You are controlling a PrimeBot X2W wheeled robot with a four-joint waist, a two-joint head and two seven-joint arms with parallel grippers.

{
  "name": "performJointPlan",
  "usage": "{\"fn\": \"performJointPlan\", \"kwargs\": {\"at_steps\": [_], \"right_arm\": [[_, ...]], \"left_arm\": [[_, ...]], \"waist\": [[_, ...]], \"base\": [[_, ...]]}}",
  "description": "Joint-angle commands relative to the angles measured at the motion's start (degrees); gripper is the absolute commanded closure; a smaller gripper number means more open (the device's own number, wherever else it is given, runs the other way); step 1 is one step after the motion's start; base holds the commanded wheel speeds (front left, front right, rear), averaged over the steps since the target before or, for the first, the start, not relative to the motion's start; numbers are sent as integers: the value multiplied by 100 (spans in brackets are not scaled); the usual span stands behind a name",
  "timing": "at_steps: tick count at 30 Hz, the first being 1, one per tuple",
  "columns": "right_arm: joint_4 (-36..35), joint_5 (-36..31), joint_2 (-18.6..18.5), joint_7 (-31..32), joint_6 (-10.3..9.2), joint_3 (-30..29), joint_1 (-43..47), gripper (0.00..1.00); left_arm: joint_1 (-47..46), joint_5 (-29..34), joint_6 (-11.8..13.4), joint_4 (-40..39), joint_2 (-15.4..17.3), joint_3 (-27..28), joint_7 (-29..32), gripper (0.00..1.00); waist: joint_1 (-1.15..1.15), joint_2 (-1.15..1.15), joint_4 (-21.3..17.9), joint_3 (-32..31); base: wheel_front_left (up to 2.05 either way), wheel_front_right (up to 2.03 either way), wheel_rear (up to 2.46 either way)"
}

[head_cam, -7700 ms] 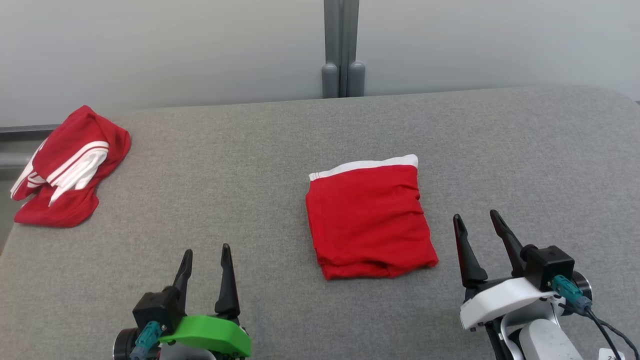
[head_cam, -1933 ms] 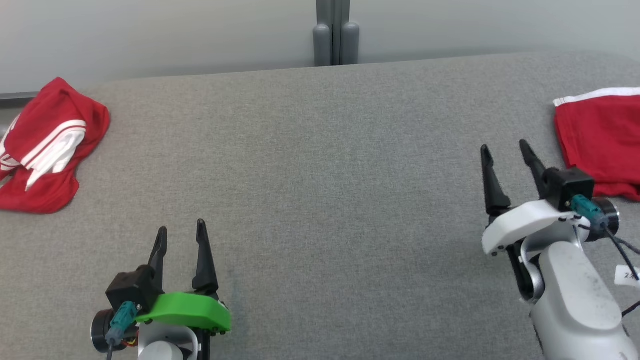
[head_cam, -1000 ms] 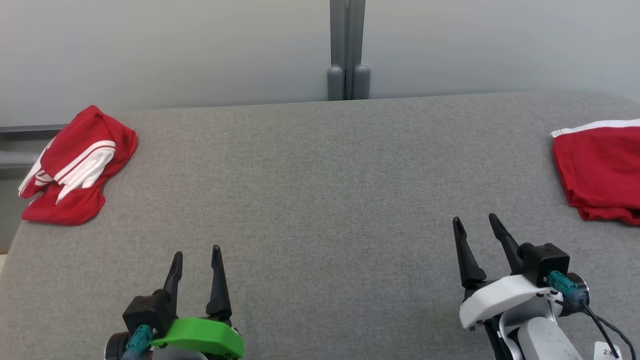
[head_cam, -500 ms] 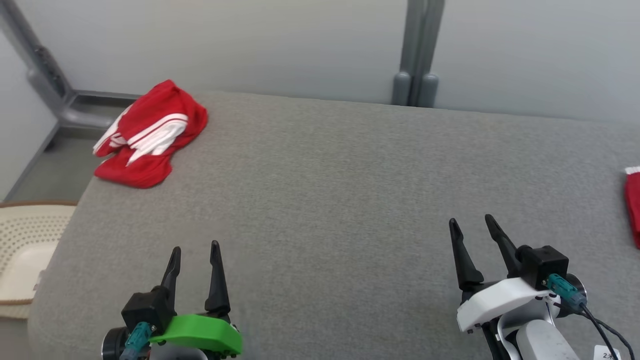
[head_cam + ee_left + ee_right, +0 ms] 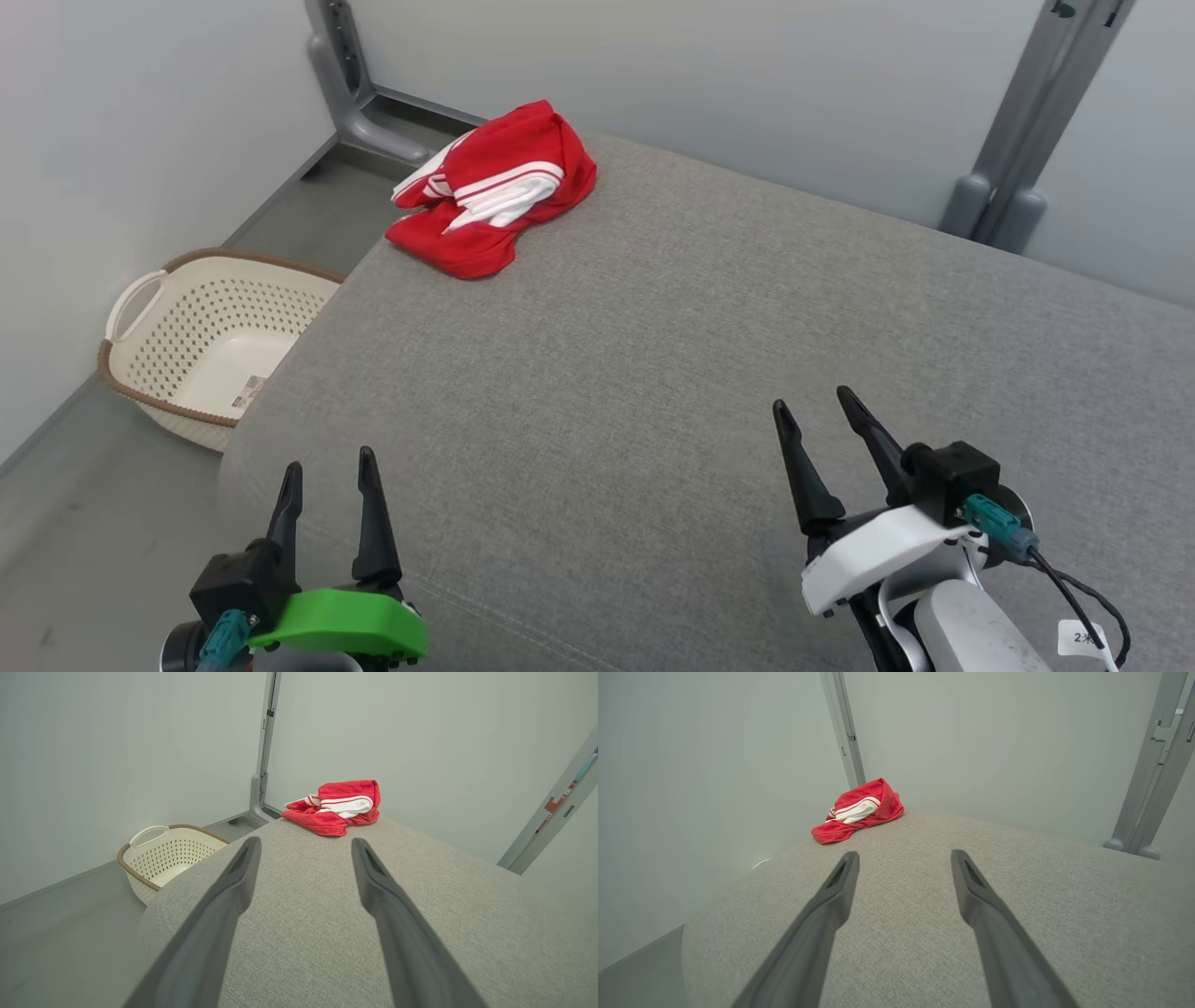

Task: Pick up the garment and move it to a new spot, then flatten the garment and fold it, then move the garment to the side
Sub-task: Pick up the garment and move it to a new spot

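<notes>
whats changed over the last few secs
The folded garment went from mid-table to the table's right side. Then the head turned left, bringing the basket into the head view. The crumpled garment stayed at its far left corner; left gripper and right gripper stayed open and empty.

The red garment [image 5: 495, 191] is soft matt cloth with white stripes, rumpled. The cushion [image 5: 653, 373] under it is covered in coarse grey woven fabric, matt and slightly nubby. The laundry basket [image 5: 187, 322] is smooth cream plastic, perforated, with a brown rope-like rim. The left gripper [image 5: 330, 459] has matt black plastic fingers and a smooth green plastic shell; the right gripper [image 5: 812, 399] has a white plastic shell
</notes>
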Motion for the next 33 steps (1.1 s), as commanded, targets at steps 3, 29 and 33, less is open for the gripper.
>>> {"fn": "performJointPlan", "kwargs": {"at_steps": [3,29,33], "right_arm": [[74,40,-24,-6,-10,105,-98,0],[-1071,-1053,-27,475,-10,-728,-841,0],[-1603,-1378,-42,704,-10,-842,-1118,0]], "left_arm": [[85,-53,55,-80,13,23,-4,0],[-2555,363,-345,-259,1294,943,353,0],[-3988,304,-793,134,1975,889,1154,0]], "waist": [[0,0,239,119],[0,0,-1038,1762],[0,0,-1647,2483]], "base": [[0,0,0],[0,0,0],[0,0,0]]}}
